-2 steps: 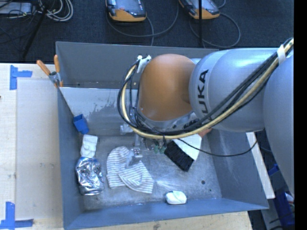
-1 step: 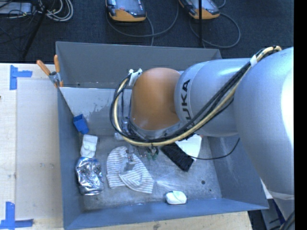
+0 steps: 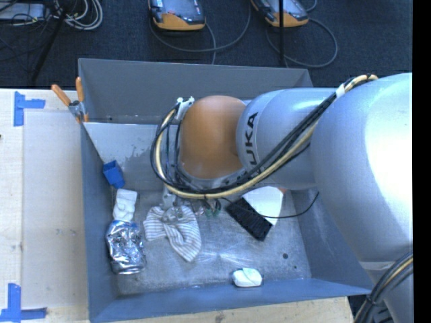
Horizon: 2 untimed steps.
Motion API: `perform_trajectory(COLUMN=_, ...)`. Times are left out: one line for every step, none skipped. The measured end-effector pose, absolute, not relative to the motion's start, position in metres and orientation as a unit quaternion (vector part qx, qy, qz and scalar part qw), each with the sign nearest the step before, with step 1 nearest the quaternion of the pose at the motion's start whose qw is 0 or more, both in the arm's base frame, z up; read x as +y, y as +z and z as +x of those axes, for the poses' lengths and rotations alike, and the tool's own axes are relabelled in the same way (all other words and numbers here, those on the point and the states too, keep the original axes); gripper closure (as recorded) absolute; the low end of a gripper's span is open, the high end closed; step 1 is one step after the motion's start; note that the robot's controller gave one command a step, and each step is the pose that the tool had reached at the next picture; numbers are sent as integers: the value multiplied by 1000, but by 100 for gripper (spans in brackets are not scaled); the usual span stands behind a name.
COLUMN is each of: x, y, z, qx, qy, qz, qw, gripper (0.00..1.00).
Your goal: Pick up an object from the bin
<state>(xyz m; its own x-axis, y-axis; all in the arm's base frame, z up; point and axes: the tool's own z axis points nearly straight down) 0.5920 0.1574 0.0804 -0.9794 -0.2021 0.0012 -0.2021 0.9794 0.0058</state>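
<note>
My gripper (image 3: 176, 211) reaches down from under the orange wrist cover, left of the bin's middle. Its tip is at the upper edge of a crumpled white cloth with grey stripes (image 3: 176, 235), which lies spread on the bin floor. Just right of the gripper lies a black oblong block (image 3: 249, 219). A white crumpled piece (image 3: 124, 204) sits to the left of the cloth.
A crushed silver foil packet (image 3: 126, 247) lies at the front left and a blue block (image 3: 113, 174) leans by the left wall. A small white oval thing (image 3: 247, 277) sits at the front. A white flat sheet (image 3: 267, 201) lies under the arm.
</note>
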Motion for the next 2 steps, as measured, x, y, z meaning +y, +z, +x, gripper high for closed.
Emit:
perform_trajectory(x=157, y=80, z=592, qx=-995, qy=-3, qz=101, qw=0, gripper=100)
perform_trajectory(x=154, y=212, z=581, qx=-996, qy=0, qz=90, qw=-1, gripper=100)
